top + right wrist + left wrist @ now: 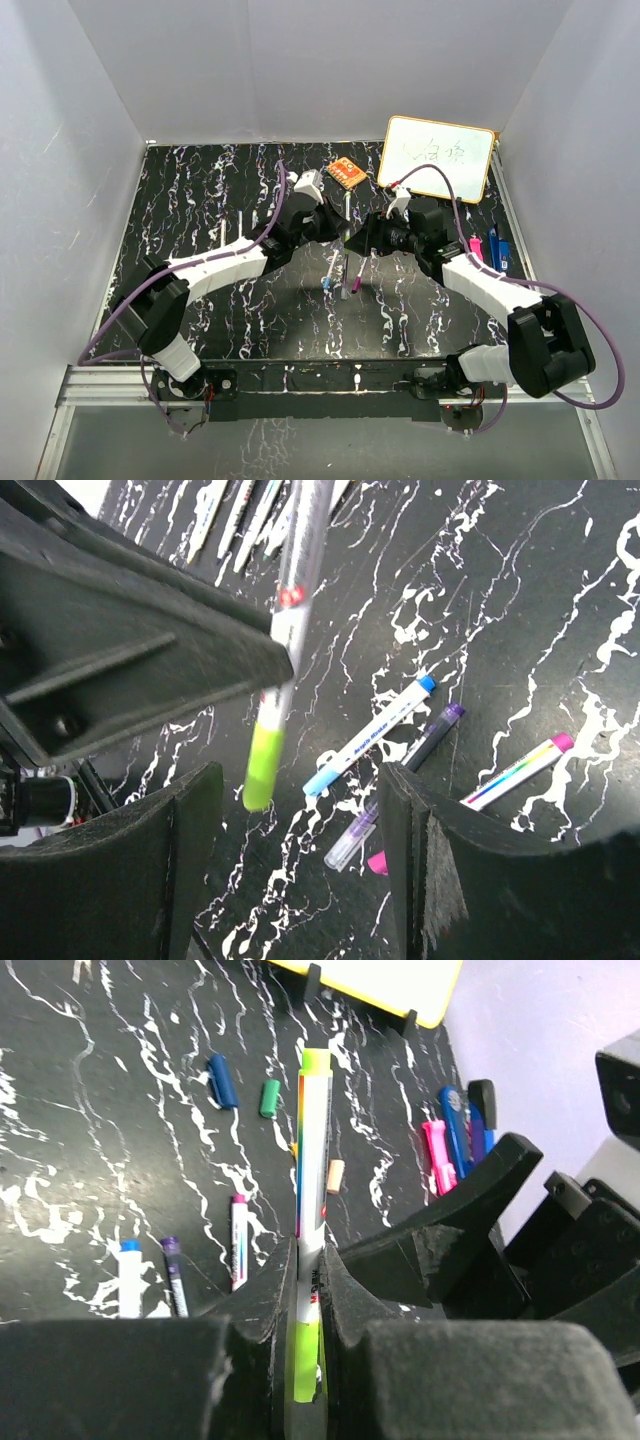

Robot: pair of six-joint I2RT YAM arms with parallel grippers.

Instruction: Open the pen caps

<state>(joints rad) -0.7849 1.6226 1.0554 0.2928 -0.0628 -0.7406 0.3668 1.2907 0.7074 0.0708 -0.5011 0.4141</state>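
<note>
1. Holding firm: L gripper [307,1255] is clamped tight on the pen [312,1160], pads on the barrel, nothing else in it.
2. R gripper [300,790] is abt half open and empty. Its fingers straddle the pen's end, with no contact visible in the wrist view.
3. Pen axis: the barrel sticks out both sides of L's grip. One end points away past L's fingertips; the other drops into the gap btw R's fingers. It crosses R's closing line roughly side-on, so a squeeze should meet it squarely.
4. Cap [261,765]: lime, prob. the longer coloured end, on the side reaching toward R. It sits inside R's gap, off-centre and closer to one finger. Depth along the fingers can't be told.
5. Judgement: R is nearer the cap, so R should centre, pinch and pull along the axis away from L, with L as anchor.
6. Table pens [372,735] lie beyond R's fingertips, apart from the held one.
</note>
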